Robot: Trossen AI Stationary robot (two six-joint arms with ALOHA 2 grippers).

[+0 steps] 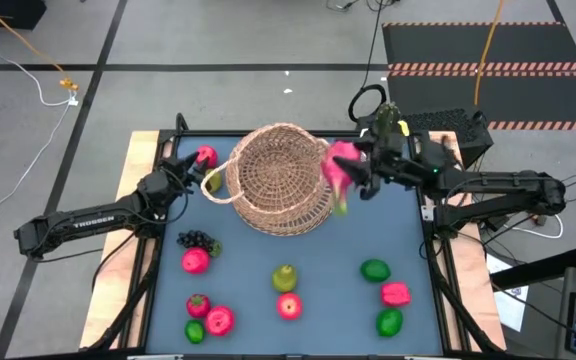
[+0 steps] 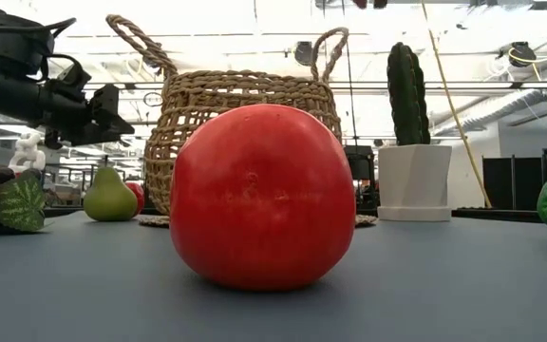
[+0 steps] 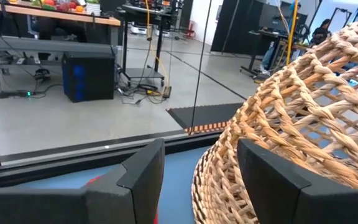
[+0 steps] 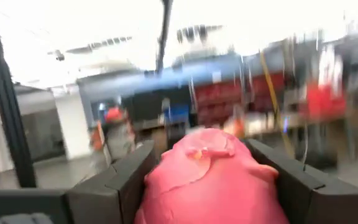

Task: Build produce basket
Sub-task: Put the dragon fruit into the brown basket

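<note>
From above, the basket (image 1: pixel 280 180) sits at the far middle of the table (image 1: pixel 408 250); the right claw (image 1: pixel 353 178) grips a pink dragon fruit (image 1: pixel 340 165) at its rim, the left claw (image 1: pixel 196 170) beside its other side. Low down, a red apple (image 2: pixel 262 196) fills the foreground. The left wrist view shows fingers (image 3: pixel 143 169) spread wide beside the wicker; the right wrist view shows the dragon fruit clamped.

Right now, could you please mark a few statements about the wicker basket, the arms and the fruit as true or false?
1. The right pincer holds the pink dragon fruit at the rim of the large round tan woven wicker basket. True.
2. The left pincer grips a green lime. False: it is open, empty, beside the basket.
3. The white hexagonal cactus pot lies tipped over. False: it stands upright.
4. A dark grape bunch lies on the blue tabletop. True.
</note>
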